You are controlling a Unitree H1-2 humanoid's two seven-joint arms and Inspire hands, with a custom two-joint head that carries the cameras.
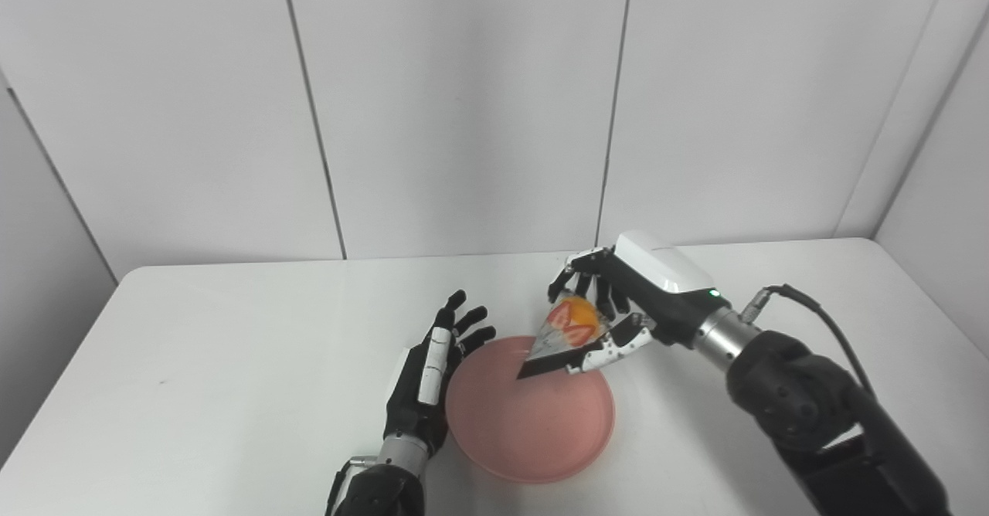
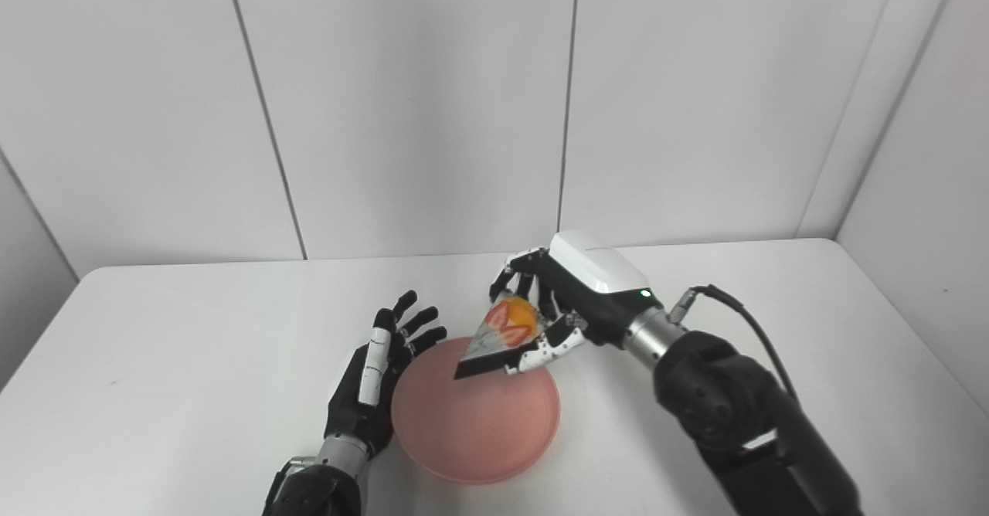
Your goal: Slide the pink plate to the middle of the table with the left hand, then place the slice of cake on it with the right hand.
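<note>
The pink plate [image 1: 533, 423] lies on the white table near its front middle. My left hand [image 1: 433, 373] is open, its fingers spread, resting against the plate's left rim. My right hand [image 1: 618, 307] is shut on the slice of cake [image 1: 564, 334], a wedge with strawberry and orange fruit on top and a dark base. It holds the slice tilted over the plate's far edge, its tip pointing down toward the plate. The same scene shows in the right eye view, with the plate [image 2: 475, 423] and the cake [image 2: 502, 330].
The white table [image 1: 232, 346] is bounded by white wall panels at the back and the right. A black cable [image 1: 819, 315] loops off my right wrist.
</note>
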